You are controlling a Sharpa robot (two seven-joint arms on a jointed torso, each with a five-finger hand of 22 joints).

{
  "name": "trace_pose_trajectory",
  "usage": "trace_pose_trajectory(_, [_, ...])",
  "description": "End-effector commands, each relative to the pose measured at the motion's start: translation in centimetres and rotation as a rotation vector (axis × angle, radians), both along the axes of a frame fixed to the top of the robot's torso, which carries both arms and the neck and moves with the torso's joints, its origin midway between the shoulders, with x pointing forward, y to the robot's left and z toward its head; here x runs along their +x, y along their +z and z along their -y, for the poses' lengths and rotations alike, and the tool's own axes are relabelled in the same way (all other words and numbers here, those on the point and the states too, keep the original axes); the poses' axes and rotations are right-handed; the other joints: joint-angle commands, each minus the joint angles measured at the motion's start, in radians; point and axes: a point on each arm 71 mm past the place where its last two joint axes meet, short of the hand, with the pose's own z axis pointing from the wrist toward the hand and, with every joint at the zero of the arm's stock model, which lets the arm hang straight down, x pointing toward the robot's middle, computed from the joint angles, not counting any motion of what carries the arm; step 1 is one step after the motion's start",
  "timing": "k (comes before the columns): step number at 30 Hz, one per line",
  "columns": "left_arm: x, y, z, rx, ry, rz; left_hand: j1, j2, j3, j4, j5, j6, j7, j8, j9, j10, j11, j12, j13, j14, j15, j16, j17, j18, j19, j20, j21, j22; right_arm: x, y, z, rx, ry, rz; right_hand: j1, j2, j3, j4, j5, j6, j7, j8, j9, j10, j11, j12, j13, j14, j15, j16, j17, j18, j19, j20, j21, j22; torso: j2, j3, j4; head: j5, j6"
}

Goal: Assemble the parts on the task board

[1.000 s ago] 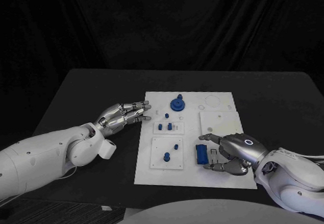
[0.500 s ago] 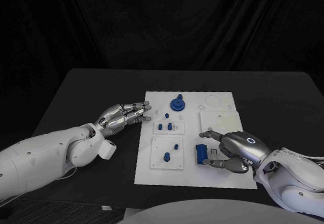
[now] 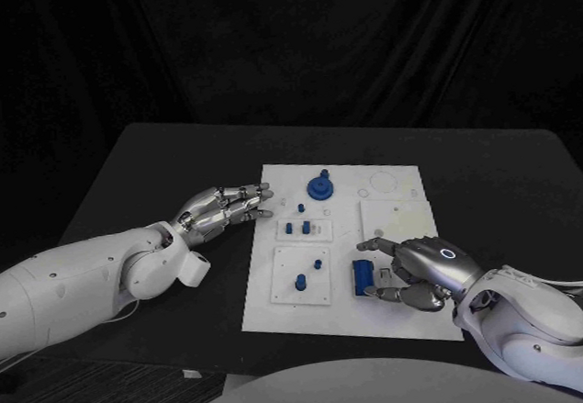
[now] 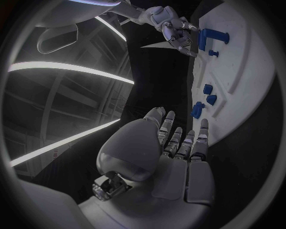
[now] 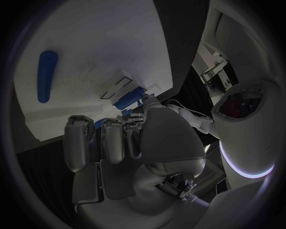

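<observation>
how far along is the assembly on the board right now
Early, by the look of it. Done: a blue gear sits at the far end of the task board, and small pegs stand in its middle plates. In hand: the right hand hovers above the blue block, not gripping it. Left: the left hand hovers at the board's edge, holding nothing.

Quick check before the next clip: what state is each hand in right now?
Left hand: holds nothing, fingers extended at the task board's left edge.
Right hand: fingers part open above the blue block, not gripping it.
</observation>
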Motion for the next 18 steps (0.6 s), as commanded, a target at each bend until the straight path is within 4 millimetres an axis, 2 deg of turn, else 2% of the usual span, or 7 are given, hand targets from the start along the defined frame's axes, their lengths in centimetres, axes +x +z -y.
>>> trace_pose_trajectory(1, [-0.1,0.0,0.2,-0.021,-0.010,-0.001,-0.011,0.001,0.006,0.000,0.005,0.007,-0.001,0.005,0.001,0.008,0.001,0.005,0.001,0.006,-0.002,0.004,0.001,-0.011,0.007,-0.001,0.005,0.000,0.0,-0.3,0.1,-0.023,-0.011,-0.014,0.013,-0.003,-0.010,0.006,-0.077,0.009,0.000,0.007,-0.004,0.076,0.006,-0.005,0.218,0.059,0.007,-0.006,0.004,0.006,0.054,0.007,-0.004,0.223,0.000,0.0000,-0.0001,0.001,0.000])
trace_pose_trajectory(5, [-0.1,0.1,0.2,-0.021,-0.010,-0.001,-0.011,0.001,0.009,-0.001,0.005,0.008,-0.001,0.005,0.001,0.008,0.001,0.006,0.001,0.008,0.000,0.005,0.001,-0.011,0.008,-0.001,0.006,-0.001,-0.1,-0.1,0.2,-0.003,-0.017,0.003,0.000,-0.048,-0.009,0.044,-0.212,0.023,0.001,0.021,-0.006,0.075,0.007,-0.006,0.215,0.060,0.008,-0.006,0.005,0.006,0.055,0.008,-0.004,0.224,0.000,-0.0003,0.0003,-0.001,0.000])
trace_pose_trajectory(6, [-0.1,0.1,0.2,-0.021,-0.009,-0.001,-0.011,0.000,0.010,-0.002,0.005,0.008,-0.001,0.005,0.000,0.008,0.001,0.006,0.001,0.009,0.000,0.006,0.001,-0.011,0.009,-0.001,0.006,0.000,-0.1,0.1,0.3,0.008,-0.021,0.011,-0.046,-0.101,-0.008,0.049,-0.285,0.044,0.003,0.040,-0.003,0.075,0.008,-0.006,0.216,0.060,0.008,-0.005,0.006,0.006,0.055,0.008,-0.002,0.224,0.000,-0.0003,0.0006,-0.001,0.000])
trace_pose_trajectory(7, [-0.1,0.1,0.1,-0.021,-0.008,-0.001,-0.011,0.000,0.010,-0.002,0.005,0.008,-0.001,0.005,0.000,0.008,0.001,0.006,0.001,0.009,0.000,0.006,0.001,-0.011,0.009,-0.001,0.006,0.000,-0.1,0.2,0.4,0.024,-0.029,0.017,-0.074,-0.140,-0.019,0.051,-0.316,0.067,0.005,0.060,0.000,0.076,0.009,-0.005,0.217,0.060,0.009,-0.004,0.008,0.005,0.056,0.008,-0.001,0.225,0.000,-0.0002,0.0006,-0.001,0.000])
trace_pose_trajectory(8, [-0.1,0.1,0.1,-0.021,-0.008,0.000,-0.011,0.000,0.010,-0.002,0.005,0.008,-0.001,0.005,0.000,0.008,0.001,0.006,0.001,0.009,0.000,0.006,0.001,-0.011,0.009,-0.001,0.006,0.000,-0.1,0.4,0.5,0.042,-0.037,0.019,-0.086,-0.147,-0.024,0.051,-0.318,0.075,0.006,0.067,0.001,0.076,0.009,-0.004,0.217,0.060,0.010,-0.004,0.008,0.005,0.056,0.009,0.000,0.225,0.000,-0.0001,0.0001,0.000,0.000])
trace_pose_trajectory(14, [-0.2,0.1,0.0,-0.023,0.001,0.008,-0.011,-0.003,0.013,-0.005,0.005,0.009,-0.001,0.005,0.000,0.010,0.000,0.007,0.001,0.011,0.001,0.007,0.002,-0.011,0.012,-0.001,0.008,0.002,0.1,2.1,1.8,0.161,-0.127,0.027,-0.183,-0.148,-0.037,0.052,-0.320,0.132,0.011,0.107,0.011,0.087,0.014,0.008,0.235,0.063,0.013,0.003,0.023,0.004,0.058,0.011,0.004,0.226,0.001,-0.0003,0.0038,-0.007,0.000])
trace_pose_trajectory(18, [-0.1,0.2,-0.1,-0.026,0.009,0.018,-0.012,-0.007,0.017,-0.008,0.005,0.011,-0.002,0.006,0.000,0.011,-0.001,0.009,0.001,0.015,0.000,0.010,0.003,-0.010,0.016,-0.001,0.009,0.004,1.1,4.0,3.1,0.209,-0.195,0.049,-0.237,-0.092,-0.045,0.050,-0.321,0.149,0.014,0.127,0.017,0.091,0.016,0.013,0.243,0.063,0.015,0.004,0.024,0.004,0.058,0.013,0.004,0.226,0.000,-0.0011,0.0014,-0.004,0.000])
